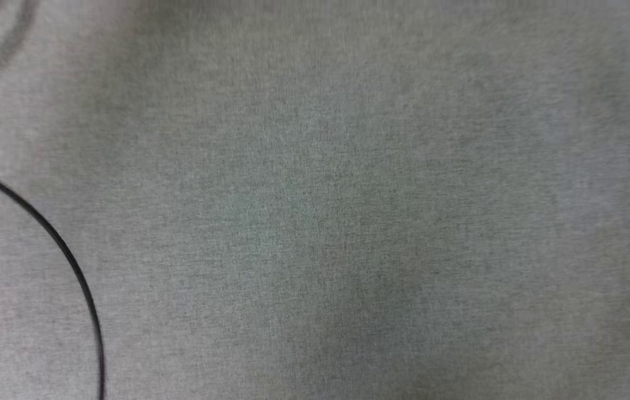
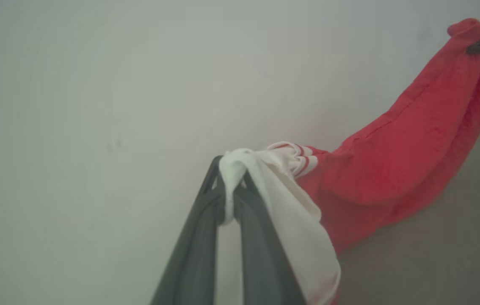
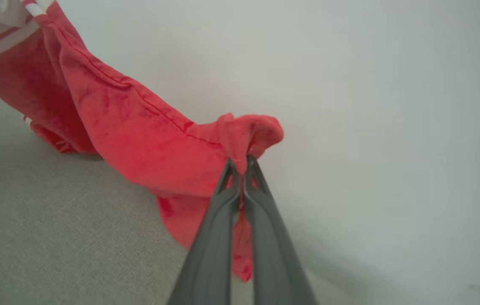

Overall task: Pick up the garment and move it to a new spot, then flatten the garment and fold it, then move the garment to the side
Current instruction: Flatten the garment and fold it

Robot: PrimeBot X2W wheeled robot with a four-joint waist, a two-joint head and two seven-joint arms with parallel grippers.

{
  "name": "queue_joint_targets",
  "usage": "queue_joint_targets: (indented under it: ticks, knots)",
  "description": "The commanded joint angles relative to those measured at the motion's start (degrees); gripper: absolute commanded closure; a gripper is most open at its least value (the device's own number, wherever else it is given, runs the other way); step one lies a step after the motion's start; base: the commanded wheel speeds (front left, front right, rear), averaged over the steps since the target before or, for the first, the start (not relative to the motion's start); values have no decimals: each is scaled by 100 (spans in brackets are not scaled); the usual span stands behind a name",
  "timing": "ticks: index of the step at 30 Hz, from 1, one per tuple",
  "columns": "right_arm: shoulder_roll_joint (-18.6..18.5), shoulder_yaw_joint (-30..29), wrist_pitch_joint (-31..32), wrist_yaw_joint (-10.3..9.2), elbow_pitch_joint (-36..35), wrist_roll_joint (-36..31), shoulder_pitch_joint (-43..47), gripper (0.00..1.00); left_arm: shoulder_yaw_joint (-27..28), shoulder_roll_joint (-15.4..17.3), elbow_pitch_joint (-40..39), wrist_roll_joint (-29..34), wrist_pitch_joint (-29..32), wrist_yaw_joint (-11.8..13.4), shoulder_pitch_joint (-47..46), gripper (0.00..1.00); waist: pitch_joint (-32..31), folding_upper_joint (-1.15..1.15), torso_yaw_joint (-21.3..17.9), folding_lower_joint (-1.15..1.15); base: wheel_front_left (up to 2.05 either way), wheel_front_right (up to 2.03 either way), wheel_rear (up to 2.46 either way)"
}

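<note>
Currently both grippers are pinching the shirt (image 2: 392,169). Left gripper (image 2: 229,171): fingers pressed together on a bunch of white sleeve, with the striped trim just beyond the tips. Right gripper (image 3: 240,163): fingers pressed together on a fold of red cloth. I see the shirt slung between the two, sagging in the middle toward the grey fabric surface (image 3: 53,237), with a pale wall (image 3: 371,106) behind. I cannot tell whether its lowest part touches the surface.

A grey woven surface (image 1: 348,211) is lying flat; a thin black line (image 1: 70,261) (cord or marking, unclear) is curving at eight o'clock.
</note>
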Motion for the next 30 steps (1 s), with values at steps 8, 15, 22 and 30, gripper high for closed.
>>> queue_joint_targets:
  ticks: [8,15,22,30]
  knots:
    - [-267,686,-251,-4,-365,527,1494,100,-365,265,-1109,-404,68,552,2301,100,-962,0,-51,0,0,0,0]
    - [-644,1221,-356,-4,-599,908,2643,100,-617,697,-2060,-716,71,1079,4007,100,-1520,0,-118,0,0,0,0]
    - [-1128,1480,-589,-4,-1004,1277,3760,100,-983,1009,-2902,-892,55,1586,5450,100,-2017,0,-125,0,0,0,0]
    - [-1586,1527,-769,-4,-1385,1511,5102,100,-1410,1138,-3302,-1216,63,1987,6783,100,-2577,0,-183,0,0,0,0]
